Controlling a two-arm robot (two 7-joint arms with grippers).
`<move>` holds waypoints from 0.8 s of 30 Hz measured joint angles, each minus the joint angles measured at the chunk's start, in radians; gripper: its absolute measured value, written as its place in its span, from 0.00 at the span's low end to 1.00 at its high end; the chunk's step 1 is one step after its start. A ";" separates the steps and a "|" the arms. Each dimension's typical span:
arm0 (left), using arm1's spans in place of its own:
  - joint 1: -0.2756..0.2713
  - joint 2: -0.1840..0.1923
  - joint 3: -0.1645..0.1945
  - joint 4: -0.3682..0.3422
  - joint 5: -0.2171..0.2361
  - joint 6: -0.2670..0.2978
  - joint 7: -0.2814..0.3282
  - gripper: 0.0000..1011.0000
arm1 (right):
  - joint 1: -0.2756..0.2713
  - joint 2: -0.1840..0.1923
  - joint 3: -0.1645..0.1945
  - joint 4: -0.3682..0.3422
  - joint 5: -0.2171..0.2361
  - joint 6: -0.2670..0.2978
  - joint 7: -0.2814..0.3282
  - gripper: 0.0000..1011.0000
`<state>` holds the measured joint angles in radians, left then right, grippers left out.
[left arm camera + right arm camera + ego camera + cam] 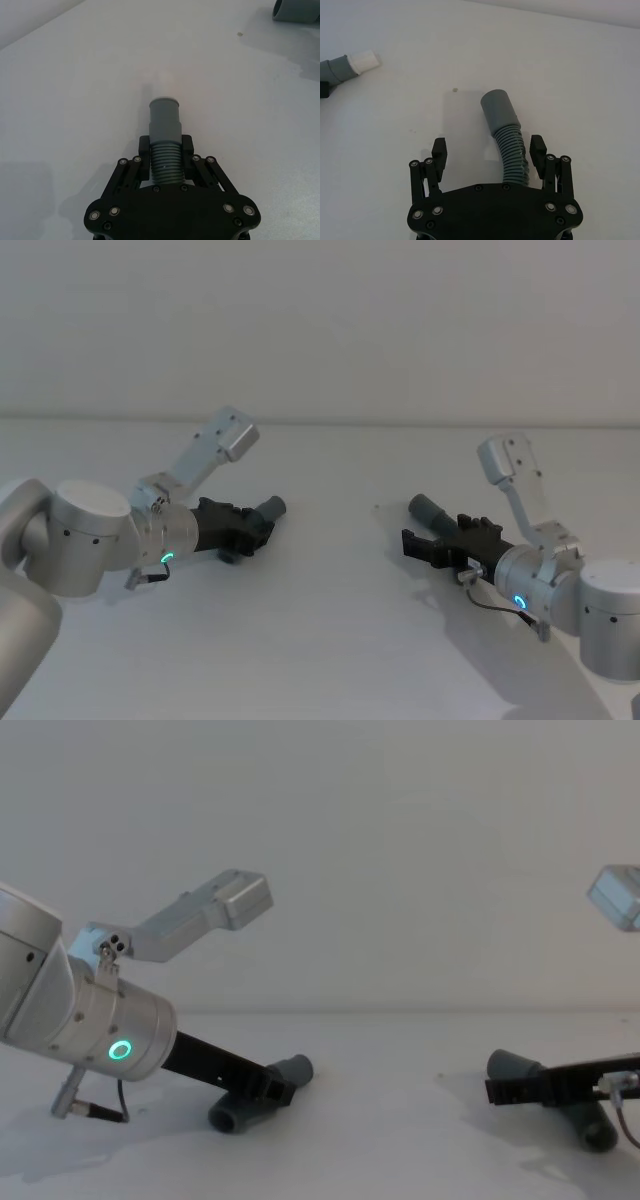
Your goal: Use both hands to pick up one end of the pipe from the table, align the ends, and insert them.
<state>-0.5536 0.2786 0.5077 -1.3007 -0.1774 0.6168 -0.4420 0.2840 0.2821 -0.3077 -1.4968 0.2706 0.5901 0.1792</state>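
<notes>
Your left claw [165, 148] is clamped on the ribbed part of 1 hose piece [164, 166], whose grey cuff [165, 118] sticks out past the fingertips. Your right claw [489, 149] stands wide, straddling the other hose piece [513, 156], which lies on the white surface [580, 75].

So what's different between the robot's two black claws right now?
The left gripper is shut on the ribbed part of the left hose piece; the right gripper is open, with its fingers apart on either side of the right hose piece. The left hose piece sticks straight out of its gripper; the right hose piece bends aside. Both grippers are black and sit low over the white table.
</notes>
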 joint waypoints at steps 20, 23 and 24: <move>0.000 0.000 0.000 0.000 0.000 0.000 0.000 0.34 | -0.005 -0.012 0.016 -0.004 -0.013 0.036 -0.006 0.99; 0.000 0.000 0.000 0.000 0.000 0.000 0.000 0.34 | -0.005 -0.015 0.019 -0.006 -0.013 0.045 -0.008 0.99; 0.000 0.000 0.000 0.000 0.000 0.000 0.000 0.34 | -0.005 -0.016 0.021 -0.006 -0.013 0.053 -0.010 0.99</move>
<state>-0.5536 0.2786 0.5077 -1.3007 -0.1774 0.6168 -0.4420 0.2787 0.2660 -0.2865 -1.5032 0.2573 0.6430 0.1687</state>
